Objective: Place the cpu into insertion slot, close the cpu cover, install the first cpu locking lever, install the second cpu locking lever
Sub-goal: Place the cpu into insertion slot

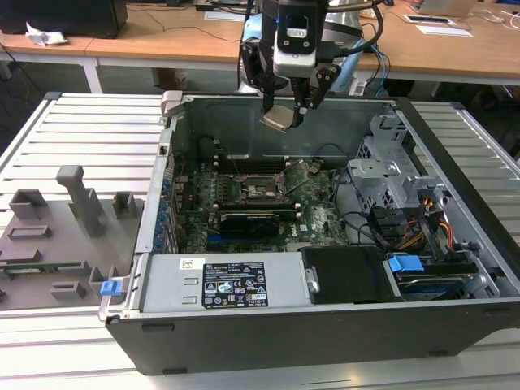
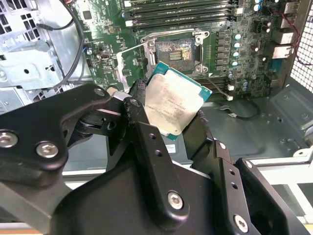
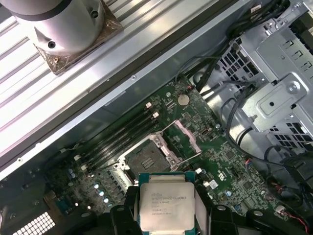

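Gripper [image 1: 282, 119] clamped on small silvery-tan square cpu [image 2: 173, 105], 12 o'clock of empty insertion slot [image 1: 262, 188]; silver-frame cpu cover [image 3: 187, 138] open, levers undone.

The cpu [image 3: 166, 205] sits between the jaws, above the socket [image 3: 146, 159] in the case [image 1: 284, 341]

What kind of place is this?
Probably a robot lab or workshop: an open computer case sits on a slatted metal table, wooden desks stand behind, and a gripper holds the cpu above the motherboard.
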### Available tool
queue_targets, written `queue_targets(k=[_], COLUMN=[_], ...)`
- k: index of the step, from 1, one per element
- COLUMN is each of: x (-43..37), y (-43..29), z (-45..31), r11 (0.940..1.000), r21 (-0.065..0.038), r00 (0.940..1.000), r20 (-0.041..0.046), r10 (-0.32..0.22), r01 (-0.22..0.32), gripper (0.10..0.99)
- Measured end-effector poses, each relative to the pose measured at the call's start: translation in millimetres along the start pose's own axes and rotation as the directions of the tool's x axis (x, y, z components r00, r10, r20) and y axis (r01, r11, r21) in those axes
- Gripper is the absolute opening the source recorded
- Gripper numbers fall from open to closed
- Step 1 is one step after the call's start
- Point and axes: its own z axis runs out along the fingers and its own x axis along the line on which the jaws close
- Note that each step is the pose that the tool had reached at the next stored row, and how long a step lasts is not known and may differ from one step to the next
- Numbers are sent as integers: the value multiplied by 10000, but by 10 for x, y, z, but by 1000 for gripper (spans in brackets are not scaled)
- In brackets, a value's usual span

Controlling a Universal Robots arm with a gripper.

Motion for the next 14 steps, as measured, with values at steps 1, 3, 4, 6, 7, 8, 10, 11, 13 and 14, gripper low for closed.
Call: queue_targets(k=[1, 3, 4, 6, 7, 8, 10, 11, 13, 14], x=[0, 0, 0, 0, 0, 0, 0, 0, 0, 0], y=[0, 0, 0, 0, 0, 0, 0, 0, 0, 0], z=[0, 0, 0, 0, 0, 0, 0, 0, 0, 1], r11=[10000, 9995, 9994, 9989, 9986, 9983, 9977, 9972, 9963, 9958], r21=[0, -6, -7, -10, -12, -13, -16, -17, -20, -22], r00=[10000, 9995, 9994, 9989, 9986, 9983, 9977, 9972, 9963, 9958], r20=[5, 27, 32, 42, 48, 52, 61, 66, 77, 82], r10=[47, 303, 352, 465, 530, 575, 677, 744, 860, 917], r01=[-47, -303, -352, -465, -530, -575, -677, -744, -860, -917], gripper=[541, 541, 541, 541, 541, 541, 541, 541, 541, 541])
